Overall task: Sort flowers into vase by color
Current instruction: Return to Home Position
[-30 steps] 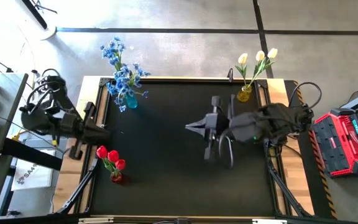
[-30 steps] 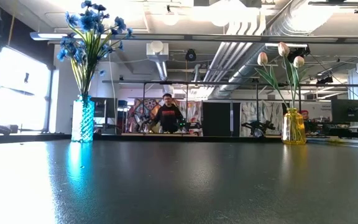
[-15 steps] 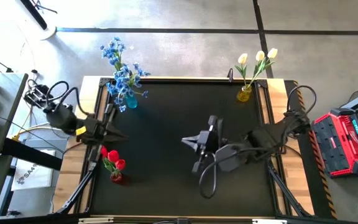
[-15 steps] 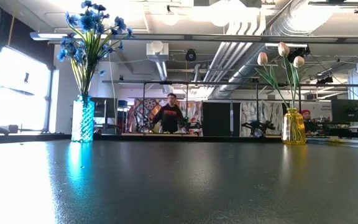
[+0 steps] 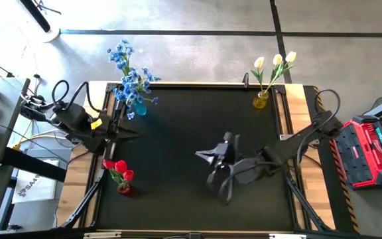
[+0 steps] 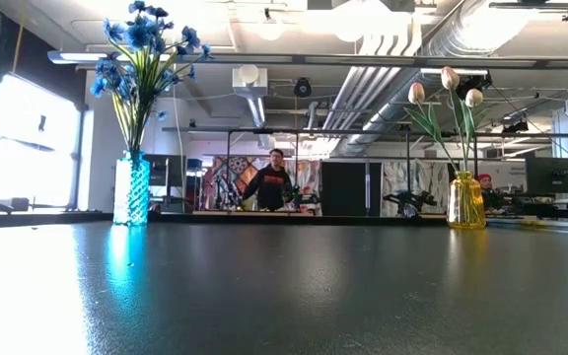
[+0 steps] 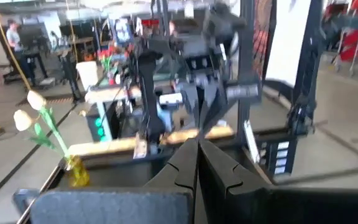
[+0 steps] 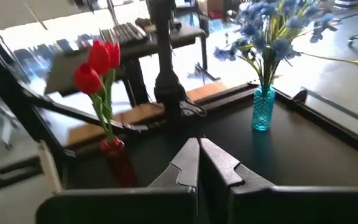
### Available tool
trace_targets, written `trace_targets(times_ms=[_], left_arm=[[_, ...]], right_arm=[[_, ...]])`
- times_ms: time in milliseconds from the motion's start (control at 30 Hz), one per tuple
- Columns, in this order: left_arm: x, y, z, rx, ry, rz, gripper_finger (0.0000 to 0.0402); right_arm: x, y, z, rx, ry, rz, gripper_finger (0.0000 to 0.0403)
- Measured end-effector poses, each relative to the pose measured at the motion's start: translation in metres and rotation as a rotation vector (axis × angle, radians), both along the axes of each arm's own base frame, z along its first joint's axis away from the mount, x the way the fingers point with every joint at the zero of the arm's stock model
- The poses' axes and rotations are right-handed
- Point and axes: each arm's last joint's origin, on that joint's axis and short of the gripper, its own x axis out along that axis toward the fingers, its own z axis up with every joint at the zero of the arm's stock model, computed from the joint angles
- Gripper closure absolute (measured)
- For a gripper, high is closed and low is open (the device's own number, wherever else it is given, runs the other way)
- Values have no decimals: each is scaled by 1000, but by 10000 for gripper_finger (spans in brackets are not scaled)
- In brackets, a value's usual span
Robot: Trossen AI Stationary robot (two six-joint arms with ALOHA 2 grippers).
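Three vases stand on the black table. Blue flowers [image 5: 128,73] fill a teal vase [image 5: 138,107] at the far left; they also show in the low view [image 6: 141,54]. Cream-yellow tulips [image 5: 274,63] stand in a yellow vase [image 5: 260,101] at the far right. Red tulips [image 5: 118,169] stand in a red vase [image 5: 123,188] at the near left. My left gripper [image 5: 140,136] is shut and holds nothing, level above the left edge between the teal and red vases. My right gripper [image 5: 199,156] is shut and holds nothing over the table's middle, pointing left.
Wooden strips border the mat on the left [image 5: 81,166] and right [image 5: 307,99]. A red case [image 5: 370,151] sits off the table's right side. Far behind the table a person [image 6: 272,183] stands in the room. The mat's middle and near part hold nothing but my right arm.
My left gripper has swung from the table's left edge out over the mat, toward the right and slightly the far side. My right gripper has sunk and drifted toward the near edge, rolling at the wrist. Both have stayed shut. The vases have not moved.
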Motion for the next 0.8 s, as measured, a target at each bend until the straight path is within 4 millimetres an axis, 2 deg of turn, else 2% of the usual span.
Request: trace_targets(times_ms=[133,300,433,667,800], left_arm=[[-6,6,-6,27,64,21,401],[-6,10,-12,18,56,-2,401],[0,13,-27,23,78,19,401],[7,19,-48,22,98,34,401],[6,25,-60,13,76,57,401]], right_arm=[[-28,-14,-3,29,-113,24,403],[-64,-34,10,-17,-272,44,403],[-86,-53,14,-125,-256,40,403],[-115,-75,3,-116,-242,21,403],[-126,-87,-26,-127,-222,44,403]])
